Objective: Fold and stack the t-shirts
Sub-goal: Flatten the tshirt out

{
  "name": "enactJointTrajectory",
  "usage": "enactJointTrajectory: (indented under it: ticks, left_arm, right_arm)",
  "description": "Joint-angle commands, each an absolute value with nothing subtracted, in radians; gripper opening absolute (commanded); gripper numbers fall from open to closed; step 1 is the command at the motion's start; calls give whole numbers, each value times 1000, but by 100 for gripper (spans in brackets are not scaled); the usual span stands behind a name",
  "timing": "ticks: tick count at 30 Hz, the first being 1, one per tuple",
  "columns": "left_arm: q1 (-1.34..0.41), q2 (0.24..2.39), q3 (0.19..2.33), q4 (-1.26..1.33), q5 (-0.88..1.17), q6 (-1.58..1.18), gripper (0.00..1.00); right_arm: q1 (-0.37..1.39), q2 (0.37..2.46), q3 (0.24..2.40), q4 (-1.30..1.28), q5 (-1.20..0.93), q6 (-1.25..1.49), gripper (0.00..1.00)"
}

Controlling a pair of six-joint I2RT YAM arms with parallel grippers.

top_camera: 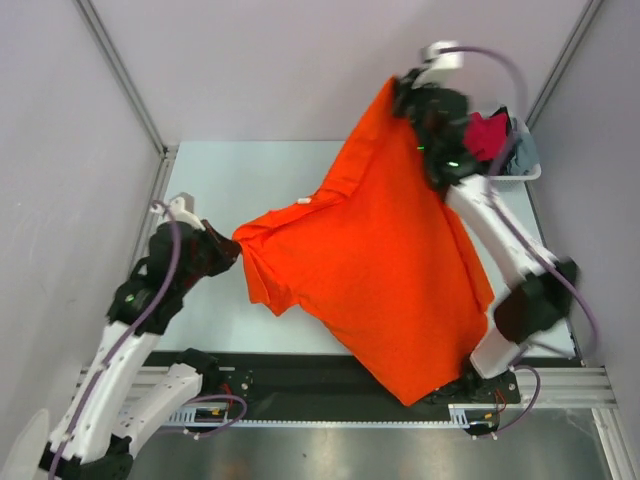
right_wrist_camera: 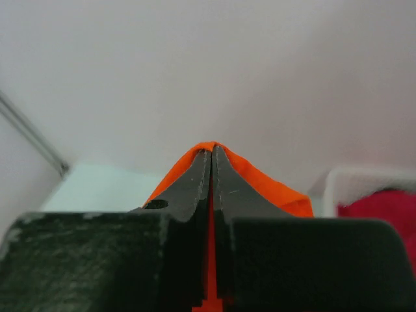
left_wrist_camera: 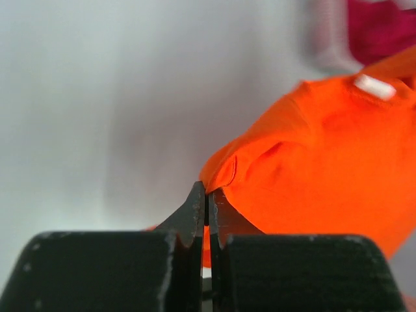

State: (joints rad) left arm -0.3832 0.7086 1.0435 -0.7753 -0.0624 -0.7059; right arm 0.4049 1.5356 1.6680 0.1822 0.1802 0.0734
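I had the shirt [top_camera: 390, 270], bright orange, strung in the air between both grippers. The right gripper [top_camera: 402, 92] was clenched on one edge of it, high up and just left of the basket [top_camera: 530, 165]. Its wrist view showed the jaws pressed together with orange cloth folded over the tips. The left gripper [top_camera: 234, 252] sat far left of the basket and lower, pinched tight on a fold near a sleeve. The cloth hung slantwise between them, its white tag [top_camera: 303, 201] facing up. The lower end spilled over the near edge of the table [top_camera: 215, 190], well away from the basket. The right arm [top_camera: 505, 250] ran up towards the basket, and the shirt covered part of its inner side. The arm's wrist blocked my sight of the basket's left half. Past it I made out a pink shirt [top_camera: 487, 133] and some dark cloth inside.
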Motion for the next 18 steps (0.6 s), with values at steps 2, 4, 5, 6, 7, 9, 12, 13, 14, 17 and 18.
enactJointTrajectory:
  ticks: [2,4,5,6,7,9,12,13,14,17,18]
  left_arm:
    - [-271,863,826,-605,-250,-796,0]
    - [-215,1001,801,-592,-209,-802,2]
    - [-183,1046,811,-626,-222,-804,7]
    - [-167,1081,828,-650,-239,-799,8]
    - [-155,1103,869,-666,-267,-781,12]
    - [-143,1127,917,-707,-326,-730,32]
    - [-117,1114,995,-747,-367,-670,69]
    - [-114,1112,1029,-755,-370,-657,81]
    - [-115,1109,1038,-761,-345,-622,85]
    - [-115,1111,1048,-727,-194,-571,88]
    - [-115,1109,1029,-679,-114,-551,86]
  right_arm:
    - [446,1934,1791,264,112,143,0]
    - [448,2061,2017,48,85,170,9]
    - [452,2177,2098,-53,56,170,19]
    - [451,2219,2168,-142,45,179,39]
    - [451,2261,2289,-296,23,179,45]
    - [448,2293,2347,-427,-9,176,62]
    - [430,2246,2287,-613,-12,202,71]
    - [423,2199,2258,-700,-15,230,72]
    - [417,2160,2159,-736,-8,242,73]
    - [402,1981,1870,-753,-27,271,78]
    - [396,1939,1794,-759,-29,272,79]
